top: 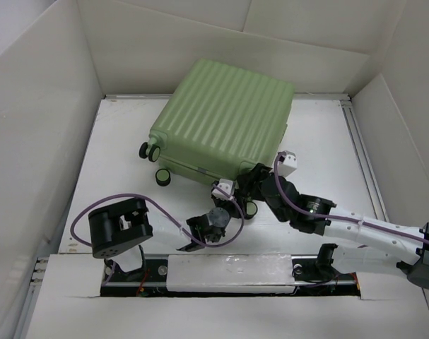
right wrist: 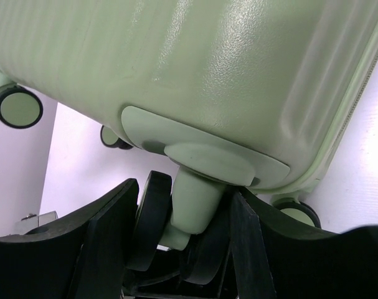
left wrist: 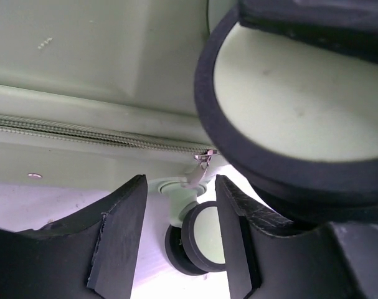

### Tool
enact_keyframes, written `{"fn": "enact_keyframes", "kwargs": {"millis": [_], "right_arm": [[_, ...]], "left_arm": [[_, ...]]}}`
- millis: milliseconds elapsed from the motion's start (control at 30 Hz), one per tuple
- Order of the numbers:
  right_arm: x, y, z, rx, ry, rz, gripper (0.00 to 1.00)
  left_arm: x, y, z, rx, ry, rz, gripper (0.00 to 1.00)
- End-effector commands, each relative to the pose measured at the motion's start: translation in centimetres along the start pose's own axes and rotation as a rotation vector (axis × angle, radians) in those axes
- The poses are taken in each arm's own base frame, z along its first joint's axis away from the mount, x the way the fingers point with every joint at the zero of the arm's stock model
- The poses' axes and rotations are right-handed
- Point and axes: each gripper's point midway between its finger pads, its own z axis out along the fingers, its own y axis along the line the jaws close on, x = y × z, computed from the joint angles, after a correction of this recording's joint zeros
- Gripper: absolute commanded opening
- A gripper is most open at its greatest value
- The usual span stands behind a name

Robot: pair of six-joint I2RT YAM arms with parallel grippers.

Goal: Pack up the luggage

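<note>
Pale green luggage [top: 225, 120] lies closed, ribbed shell up, far centre of the white bench [top: 122, 155]. Right claw [right wrist: 184, 190] is clenched around a near-edge caster [right wrist: 192, 199]. Left claw [left wrist: 179, 184] is spread, empty, facing the zipper pull [left wrist: 204, 159].

A white table [top: 122, 141] fills the floor of a boxed-in bay. Plain white panels close it in: a left wall [top: 37, 120], a back wall [top: 221, 42] and a right wall [top: 405, 120]. A pale metal rail [top: 362, 155] runs along the table's right edge. The light is soft and even, with faint shadows.
</note>
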Motion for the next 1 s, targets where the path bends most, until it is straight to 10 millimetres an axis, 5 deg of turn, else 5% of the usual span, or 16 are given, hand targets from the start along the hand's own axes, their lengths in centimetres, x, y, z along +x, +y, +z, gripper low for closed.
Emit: {"fn": "enact_keyframes", "kwargs": {"millis": [0,567,967], "right_arm": [[2.0,3.5,-1.4,-0.141,0.11,-0.031,0.0],[4.4,3.8,-2.3,-0.183,0.15,-0.012,0.0],[2.3,-1.0,-3.7,-0.075,0.069,-0.007,0.0]], "left_arm": [[-2.4,-1.9,1.7,-0.016,-0.064,-0.047,0.44],[-4.0,-1.0,2.8,-0.237,-0.208,-0.208,0.0],[-6.8,6.6,-1.9,-0.387,-0.306,-0.167,0.0]]}}
